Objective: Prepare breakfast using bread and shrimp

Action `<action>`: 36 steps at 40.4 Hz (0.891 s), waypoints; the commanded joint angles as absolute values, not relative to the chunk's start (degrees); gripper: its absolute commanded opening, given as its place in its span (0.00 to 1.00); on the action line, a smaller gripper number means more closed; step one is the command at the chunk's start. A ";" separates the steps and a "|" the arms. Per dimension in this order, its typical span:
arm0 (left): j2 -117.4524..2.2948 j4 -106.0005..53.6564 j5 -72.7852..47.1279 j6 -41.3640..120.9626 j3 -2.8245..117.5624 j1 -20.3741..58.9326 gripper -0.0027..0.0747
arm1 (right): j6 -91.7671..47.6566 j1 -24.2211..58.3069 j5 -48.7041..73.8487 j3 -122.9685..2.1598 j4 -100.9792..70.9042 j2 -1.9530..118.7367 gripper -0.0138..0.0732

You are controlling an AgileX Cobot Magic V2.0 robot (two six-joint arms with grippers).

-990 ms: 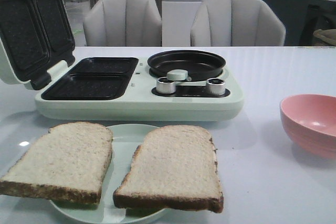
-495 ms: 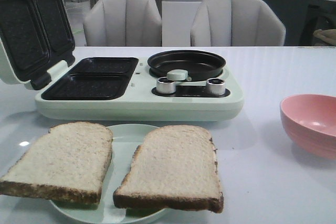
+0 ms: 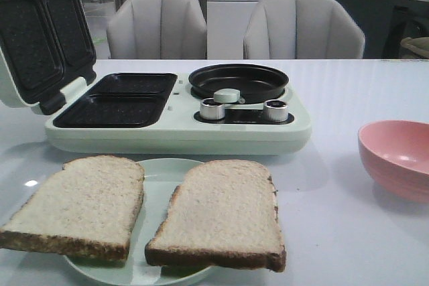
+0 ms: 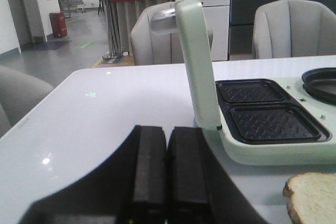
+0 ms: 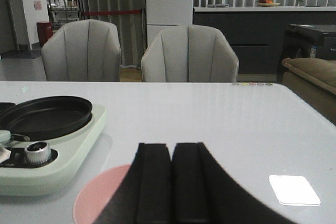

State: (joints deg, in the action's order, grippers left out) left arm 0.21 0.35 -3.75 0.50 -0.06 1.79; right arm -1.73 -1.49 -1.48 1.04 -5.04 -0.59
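Currently both hands seen clenched, nothing grasped: left hand (image 4: 158, 174) beside bread (image 4: 314, 199); pink bowl (image 5: 100, 195) glimpsed beneath right hand (image 5: 171, 182).

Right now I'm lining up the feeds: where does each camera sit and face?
Front: low at the near table edge, facing bread, grill, bowl; no arm shows.
Left wrist: low at left, facing the lid; shut left gripper shows.
Right wrist: low at right, facing chairs; shut right gripper shows.
All share the grill.

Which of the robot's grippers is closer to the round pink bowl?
The right gripper: the round pink bowl sits just beside its shut fingers. The left gripper, also shut, hangs by the open mint-green sandwich maker instead.
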 commanded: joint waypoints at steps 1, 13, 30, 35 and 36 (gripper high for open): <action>1.24 -0.81 2.04 0.45 1.77 2.17 0.17 | -1.65 -1.47 -3.77 -4.93 -5.19 -1.75 0.20; -3.18 -1.09 -11.79 0.45 20.80 2.17 0.17 | -1.65 -1.47 16.05 -27.29 -5.15 6.93 0.20; -20.44 -1.09 -29.75 0.45 34.87 2.17 0.16 | -1.65 -1.47 30.53 -40.29 -5.15 28.86 0.20; -23.19 -1.09 -33.28 0.45 34.71 2.17 0.17 | -1.65 -1.47 32.70 -40.29 -5.19 33.53 0.20; -23.71 -1.09 -33.93 0.45 34.71 2.17 0.16 | -1.65 -1.47 33.24 -40.29 -5.19 34.24 0.20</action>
State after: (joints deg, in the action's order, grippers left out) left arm -21.49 -0.57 -35.85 0.50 33.00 1.79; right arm -1.70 -1.49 35.83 -38.38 -5.04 31.37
